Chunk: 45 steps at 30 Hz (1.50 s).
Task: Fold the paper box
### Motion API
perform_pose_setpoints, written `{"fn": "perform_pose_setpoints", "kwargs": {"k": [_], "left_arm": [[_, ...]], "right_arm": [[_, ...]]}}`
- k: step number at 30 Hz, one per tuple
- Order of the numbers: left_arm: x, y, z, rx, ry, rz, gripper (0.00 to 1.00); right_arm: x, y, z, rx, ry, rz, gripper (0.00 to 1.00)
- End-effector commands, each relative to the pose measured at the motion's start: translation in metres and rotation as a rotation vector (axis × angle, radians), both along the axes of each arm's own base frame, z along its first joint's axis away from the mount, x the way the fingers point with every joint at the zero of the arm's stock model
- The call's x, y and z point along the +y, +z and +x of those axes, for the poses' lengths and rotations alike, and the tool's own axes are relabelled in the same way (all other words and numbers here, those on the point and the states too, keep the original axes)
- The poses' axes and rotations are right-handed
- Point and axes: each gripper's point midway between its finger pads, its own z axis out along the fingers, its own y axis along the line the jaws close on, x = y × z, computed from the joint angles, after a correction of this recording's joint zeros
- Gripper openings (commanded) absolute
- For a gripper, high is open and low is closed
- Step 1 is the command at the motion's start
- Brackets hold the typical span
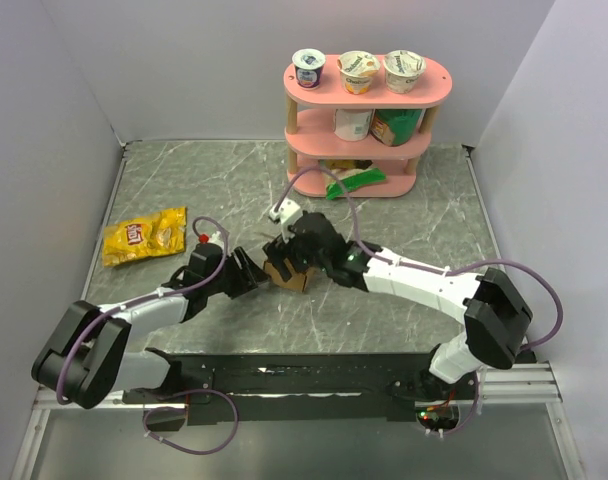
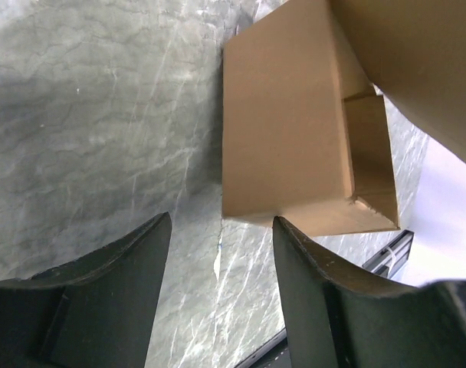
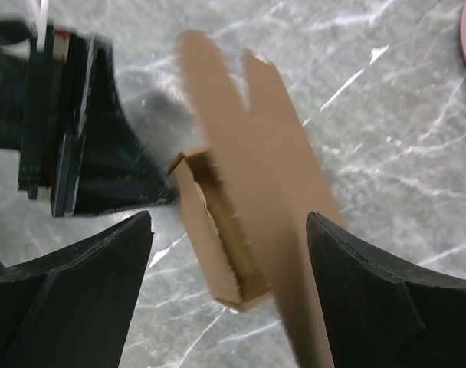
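paper box (image 1: pixel 287 273) central, snack bag (image 1: pixel 144 237) left, shelf (image 1: pixel 436 96) behind

Brown paper box (image 2: pixel 287 123) beyond spread tool (image 2: pixel 221 224)

A yellow snack bag (image 1: pixel 144 236) lies on the grey marble surface (image 1: pixel 184 175) at nine o'clock. At one o'clock stands a pink three-tier shelf (image 1: pixel 369 98), with three yogurt cups (image 1: pixel 359 70) on top and a green packet (image 1: pixel 359 180) at the bottom.
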Motion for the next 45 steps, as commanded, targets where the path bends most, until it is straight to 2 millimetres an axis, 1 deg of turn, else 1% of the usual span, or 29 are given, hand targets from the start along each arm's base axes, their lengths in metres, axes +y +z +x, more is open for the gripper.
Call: {"fn": "perform_pose_setpoints", "kwargs": {"k": [1,5,6,8,9,11,12,13,15,16,18,19,21,22,23,26,27,29,30,31,32,35,37,38,40,41,42,44,45], "left_arm": [[-0.006,0.009,0.007,-0.039,-0.002,-0.054,0.61],[-0.007,0.008,0.006,-0.044,-0.005,-0.058,0.61],[-0.005,0.007,0.004,-0.041,-0.003,-0.054,0.61],[0.0,0.008,0.002,-0.049,0.01,-0.041,0.63],[0.003,0.006,-0.002,-0.036,0.015,-0.031,0.66],[0.011,0.011,-0.005,-0.063,0.034,-0.017,0.7],[0.017,0.007,-0.01,-0.046,0.046,0.008,0.75],[0.025,0.014,-0.01,-0.082,0.072,0.02,0.79],[0.034,0.018,-0.012,-0.102,0.102,0.045,0.88],[0.038,0.028,-0.013,-0.145,0.104,0.051,0.9],[0.044,0.042,-0.008,-0.204,0.123,0.077,0.93],[0.046,0.06,-0.002,-0.278,0.117,0.089,0.93],[0.05,0.077,0.007,-0.348,0.125,0.12,0.94],[0.049,0.091,0.014,-0.404,0.112,0.144,0.94],[0.049,0.101,0.02,-0.454,0.114,0.151,0.94],[0.047,0.121,0.034,-0.569,0.092,0.18,0.97],[0.046,0.123,0.037,-0.579,0.091,0.181,0.97],[0.039,0.137,0.04,-0.634,0.058,0.162,0.98],[0.03,0.143,0.039,-0.67,0.01,0.144,0.98],[0.025,0.153,0.04,-0.703,-0.018,0.134,0.99],[0.021,0.157,0.039,-0.726,-0.05,0.135,0.99],[0.012,0.161,0.037,-0.763,-0.125,0.133,0.99],[0.015,0.157,0.035,-0.782,-0.116,0.143,0.99],[0.017,0.157,0.035,-0.792,-0.107,0.152,0.99],[0.02,0.16,0.034,-0.83,-0.101,0.164,0.99],[0.022,0.161,0.035,-0.836,-0.09,0.17,0.99],[0.022,0.161,0.036,-0.841,-0.094,0.18,0.99],[0.017,0.164,0.035,-0.853,-0.128,0.169,0.99],[0.013,0.164,0.036,-0.845,-0.14,0.16,0.99]], "right_arm": [[0.003,0.018,-0.004,-0.124,-0.089,0.028,0.89],[0.007,0.004,-0.01,-0.127,-0.106,-0.027,0.89],[0.006,-0.003,-0.01,-0.126,-0.112,-0.047,0.89],[0.009,-0.006,-0.015,-0.148,-0.112,-0.052,0.9],[0.007,-0.013,-0.019,-0.148,-0.107,-0.065,0.9],[0.008,-0.016,-0.026,-0.141,-0.109,-0.064,0.91],[0.008,-0.013,-0.029,-0.141,-0.11,-0.058,0.91],[0.008,-0.011,-0.03,-0.14,-0.116,-0.051,0.92],[0.006,-0.001,-0.033,-0.142,-0.126,-0.036,0.94],[0.005,0.004,-0.033,-0.139,-0.135,-0.023,0.96],[-0.002,0.013,-0.027,-0.165,-0.169,-0.034,0.97],[-0.003,0.015,-0.024,-0.173,-0.172,-0.043,0.95],[-0.009,0.019,-0.011,-0.185,-0.181,-0.066,0.9],[-0.011,0.018,-0.006,-0.181,-0.167,-0.073,0.81],[-0.013,0.017,0.0,-0.172,-0.171,-0.069,0.78],[-0.02,0.017,0.018,-0.128,-0.118,-0.027,0.72],[-0.019,0.018,0.02,-0.122,-0.095,-0.013,0.7],[-0.021,0.02,0.027,-0.115,-0.039,0.009,0.62],[-0.022,0.021,0.029,-0.114,-0.012,0.013,0.58],[-0.022,0.022,0.03,-0.11,0.042,0.019,0.5],[-0.023,0.024,0.031,-0.113,0.07,0.029,0.47],[-0.03,0.031,0.035,-0.081,0.168,0.099,0.4],[-0.035,0.035,0.037,-0.057,0.209,0.136,0.38],[-0.037,0.043,0.036,-0.038,0.26,0.175,0.38],[-0.043,0.044,0.031,0.009,0.311,0.186,0.38],[-0.043,0.056,0.03,0.031,0.372,0.229,0.38],[-0.046,0.053,0.024,0.087,0.389,0.229,0.31],[-0.046,0.061,0.025,0.111,0.436,0.249,0.28],[-0.049,0.059,0.018,0.155,0.451,0.251,0.27]]}}
